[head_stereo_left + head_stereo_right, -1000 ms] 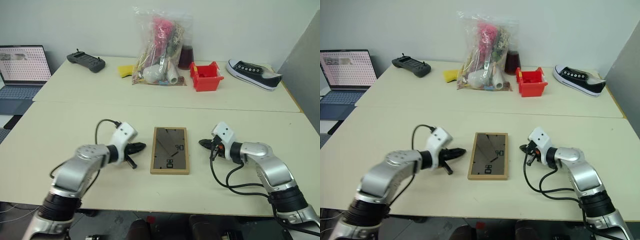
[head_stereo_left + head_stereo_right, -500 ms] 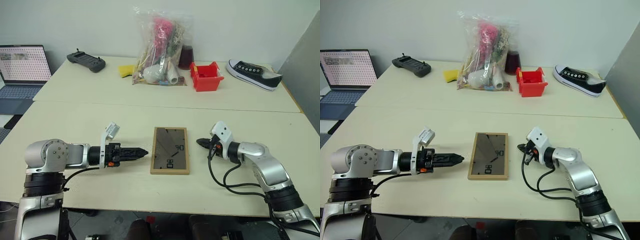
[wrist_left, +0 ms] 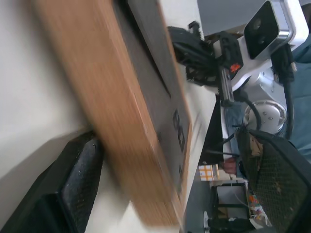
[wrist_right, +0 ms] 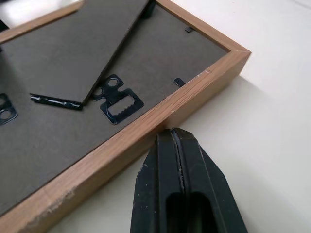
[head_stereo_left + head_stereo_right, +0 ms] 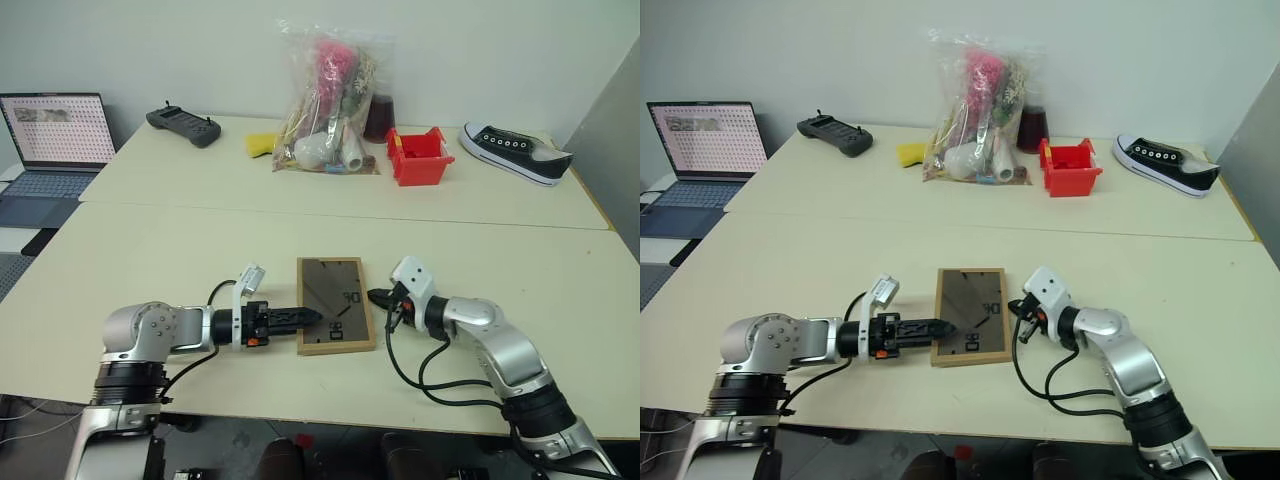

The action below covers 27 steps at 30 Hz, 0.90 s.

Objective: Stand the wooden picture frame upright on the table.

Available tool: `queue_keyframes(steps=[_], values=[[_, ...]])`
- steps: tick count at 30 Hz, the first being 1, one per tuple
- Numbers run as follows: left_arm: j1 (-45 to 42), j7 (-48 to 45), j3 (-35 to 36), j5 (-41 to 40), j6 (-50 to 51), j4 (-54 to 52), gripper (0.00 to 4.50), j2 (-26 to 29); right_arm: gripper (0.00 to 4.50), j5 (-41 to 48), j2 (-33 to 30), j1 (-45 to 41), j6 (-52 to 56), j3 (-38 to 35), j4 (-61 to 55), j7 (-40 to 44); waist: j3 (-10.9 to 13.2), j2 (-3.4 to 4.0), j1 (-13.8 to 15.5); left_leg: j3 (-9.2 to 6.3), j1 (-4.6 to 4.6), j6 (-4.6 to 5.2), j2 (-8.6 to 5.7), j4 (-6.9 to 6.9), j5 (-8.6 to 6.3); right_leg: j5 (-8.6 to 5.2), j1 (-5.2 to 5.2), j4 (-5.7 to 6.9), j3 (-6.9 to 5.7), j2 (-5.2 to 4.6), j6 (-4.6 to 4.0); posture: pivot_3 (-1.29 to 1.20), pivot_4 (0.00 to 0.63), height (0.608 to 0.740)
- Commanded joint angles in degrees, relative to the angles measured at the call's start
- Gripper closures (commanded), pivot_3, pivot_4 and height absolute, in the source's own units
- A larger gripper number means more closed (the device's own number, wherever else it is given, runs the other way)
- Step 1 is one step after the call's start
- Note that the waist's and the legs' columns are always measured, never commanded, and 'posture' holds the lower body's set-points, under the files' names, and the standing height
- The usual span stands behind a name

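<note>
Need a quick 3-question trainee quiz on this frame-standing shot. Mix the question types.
1. True or false: the small light-wood picture frame lies flat on the cream-beige table, dark back board up.
2. Which fingers are shut with their tips at the frame's wooden edge? A) left gripper B) right gripper
3. Fill in: the red plastic bin sits between the clear bag of items and the black-and-white ____.

Key: 1 true; 2 B; 3 sneaker.
</note>
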Motion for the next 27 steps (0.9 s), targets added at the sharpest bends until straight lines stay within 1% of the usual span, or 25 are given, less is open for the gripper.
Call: queue_keyframes(steps=[1,3,6,10,12,14,17,19,20,21,25,27], values=[[2.1,4.7,-2.6,0.7,1.6,-2.3,0.05,-4.6,4.50,0.3,1.6,-0.3,0.5,0.3,-2.9,-1.5,-0.1,0.03,0.2,0.00,0.00,0.00,0.00,0.00,0.00,0.00,0.01,-0.01,0.00,-0.01,0.00,0.00,0.150,0.740],[2.4,5.2,-1.4,-0.4,2.7,-3.6,0.05,-4.9,4.50,0.0,1.9,-0.2,0.5,-0.3,-2.7,-2.5,-0.1,0.03,0.2,-0.01,0.00,0.00,0.00,0.00,0.00,0.00,0.02,-0.02,0.00,-0.01,0.00,0.00,0.150,0.740],[3.6,4.8,-0.7,-1.8,3.6,-5.6,0.05,-4.0,4.50,0.0,2.2,-0.1,0.6,-1.4,-2.0,-3.8,-0.1,0.02,-0.1,-0.01,0.00,0.00,0.01,-0.01,0.00,0.00,0.00,-0.01,0.00,0.00,0.00,0.00,0.150,0.740],[4.8,6.1,-0.2,-1.5,3.0,-6.6,0.75,-3.3,4.50,0.6,2.7,-0.4,0.8,-1.9,-1.6,-4.5,-0.1,0.03,-0.7,-0.02,-0.01,0.00,0.05,-0.06,0.00,0.00,-0.03,-0.02,0.00,0.03,0.00,0.00,0.150,0.740],[5.0,6.5,0.3,-1.5,2.8,-6.4,1.22,-3.4,4.50,0.9,2.8,-0.5,1.0,-1.9,-1.7,-4.6,-0.1,0.03,-0.7,-0.02,-0.01,0.00,0.07,-0.07,0.00,0.00,-0.05,-0.01,0.00,0.06,0.00,0.00,0.150,0.740],[4.7,6.4,0.8,-2.0,3.0,-6.6,1.51,-3.2,4.50,0.9,2.8,-0.6,1.0,-2.1,-1.7,-4.8,-0.1,0.03,-0.7,-0.03,0.00,0.00,0.08,-0.07,0.00,0.00,-0.06,-0.01,0.00,0.08,0.00,0.00,0.150,0.740],[4.4,6.8,1.7,-2.6,3.0,-7.3,2.13,-3.1,4.50,0.9,2.1,-1.0,0.8,-3.5,-1.5,-5.0,-0.1,0.03,-0.7,-0.03,-0.01,0.00,0.09,-0.07,0.00,-0.01,-0.07,-0.01,0.00,0.09,0.00,0.00,0.150,0.740],[4.7,6.2,0.9,-2.3,1.7,-8.9,2.59,-2.1,4.50,1.1,1.5,-1.2,0.9,-4.6,-1.4,-4.8,-0.1,0.03,-0.7,-0.03,-0.02,0.00,0.09,-0.08,0.00,0.00,-0.09,0.00,0.00,0.09,0.00,0.00,0.150,0.740],[4.8,5.9,0.7,-2.3,1.4,-9.4,2.72,-1.8,4.50,1.2,1.3,-1.2,0.9,-4.8,-1.4,-4.8,-0.1,0.03,-0.7,-0.03,-0.03,0.00,0.09,-0.07,0.00,0.00,-0.09,0.00,0.00,0.09,0.00,0.00,0.150,0.740],[4.2,6.5,1.9,-3.1,2.3,-9.4,2.94,-2.3,4.50,1.2,0.8,-1.4,0.9,-5.5,-1.3,-4.7,-0.1,0.03,-0.7,-0.03,-0.03,0.00,0.09,-0.08,0.00,-0.01,-0.09,-0.01,0.01,0.09,0.00,0.00,0.150,0.740],[1.9,7.6,5.2,-6.2,5.2,-10.3,3.57,-2.8,4.50,2.3,-1.2,-2.6,1.5,-8.6,-1.7,-4.0,-0.1,0.02,-0.8,-0.03,-0.02,0.00,0.10,-0.08,0.00,-0.01,-0.09,-0.01,0.01,0.10,0.00,0.00,0.150,0.740],[0.5,7.4,5.3,-7.0,6.5,-11.0,3.64,-1.7,4.50,4.9,-2.1,-4.2,3.2,-11.3,-3.0,-2.8,0.0,0.01,-0.8,-0.03,-0.03,0.00,0.10,-0.08,0.00,-0.01,-0.10,-0.01,0.01,0.10,0.00,0.00,0.150,0.740]])
